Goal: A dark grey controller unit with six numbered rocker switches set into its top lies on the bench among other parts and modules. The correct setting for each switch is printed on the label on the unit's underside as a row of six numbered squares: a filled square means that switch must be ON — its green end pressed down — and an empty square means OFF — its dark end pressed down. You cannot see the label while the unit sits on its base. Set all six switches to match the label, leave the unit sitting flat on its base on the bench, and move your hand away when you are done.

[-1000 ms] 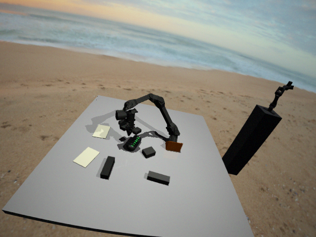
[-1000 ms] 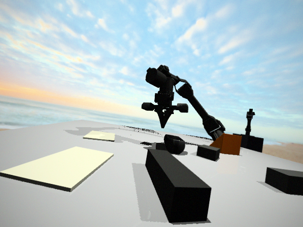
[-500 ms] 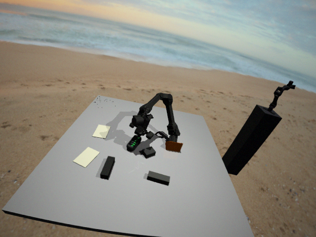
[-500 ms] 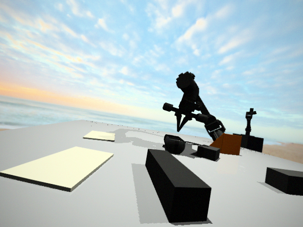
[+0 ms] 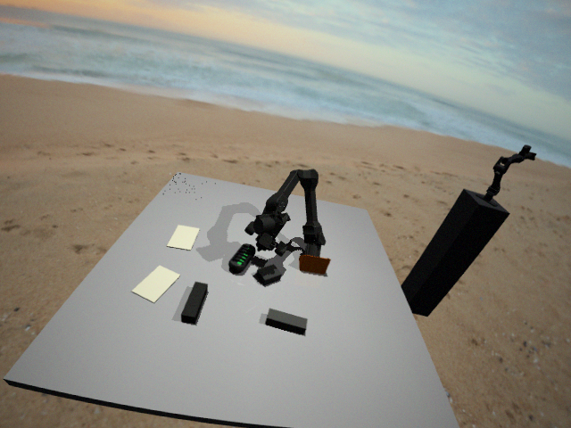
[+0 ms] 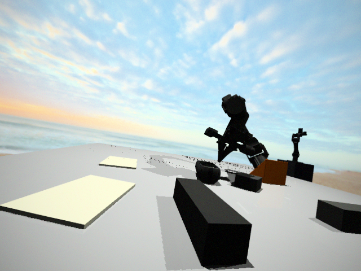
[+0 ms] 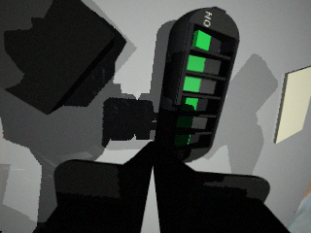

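Observation:
The dark grey controller unit [image 5: 241, 259] [image 6: 207, 172] [image 7: 204, 83] sits on its base on the bench, its six rocker switches facing up. In the wrist view the green ends line the left side of the row; the lower three lie in shadow, and I cannot tell which ends are pressed down. The label is hidden underneath. My gripper [image 5: 262, 249] [image 6: 220, 160] [image 7: 154, 146] is shut on nothing. Its tips point down just above the bench, close beside one end of the unit.
A small dark block [image 5: 259, 261] [image 7: 128, 118] lies beside the unit. An orange-brown box [image 5: 314, 264] [image 6: 272, 171] stands at the arm's base. One cream plate [image 5: 183, 237] [image 5: 155, 283], a long black block [image 5: 194, 301] [image 6: 210, 218] and a grey block [image 5: 285, 321] lie nearer the front; the other cream plate lies farther back.

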`<move>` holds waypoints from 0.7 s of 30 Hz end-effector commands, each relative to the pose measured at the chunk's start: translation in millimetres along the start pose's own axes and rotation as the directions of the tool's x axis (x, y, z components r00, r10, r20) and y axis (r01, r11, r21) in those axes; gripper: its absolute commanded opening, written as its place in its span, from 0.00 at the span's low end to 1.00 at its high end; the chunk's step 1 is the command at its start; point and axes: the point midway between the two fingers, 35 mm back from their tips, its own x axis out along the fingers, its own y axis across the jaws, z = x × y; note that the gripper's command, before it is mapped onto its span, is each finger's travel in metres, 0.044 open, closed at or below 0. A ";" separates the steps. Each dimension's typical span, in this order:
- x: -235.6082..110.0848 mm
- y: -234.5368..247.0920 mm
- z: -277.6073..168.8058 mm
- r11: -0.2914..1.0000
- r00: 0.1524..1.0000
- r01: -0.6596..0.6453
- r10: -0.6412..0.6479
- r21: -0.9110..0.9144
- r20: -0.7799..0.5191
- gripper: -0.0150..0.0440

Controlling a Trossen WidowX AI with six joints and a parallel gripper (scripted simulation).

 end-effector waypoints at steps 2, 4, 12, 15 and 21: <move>7.6 3.5 -1.7 1.000 1.000 0.005 -0.005 -0.011 -0.006 0.25; 10.7 4.3 -1.5 1.000 1.000 0.005 -0.005 -0.011 -0.006 0.25; 23.2 8.0 -1.1 1.000 1.000 0.004 -0.004 -0.011 -0.005 0.25; 27.8 9.4 -1.2 1.000 1.000 0.004 -0.004 -0.011 -0.006 0.25; 36.8 12.5 -1.7 1.000 1.000 0.005 -0.005 -0.011 -0.007 0.25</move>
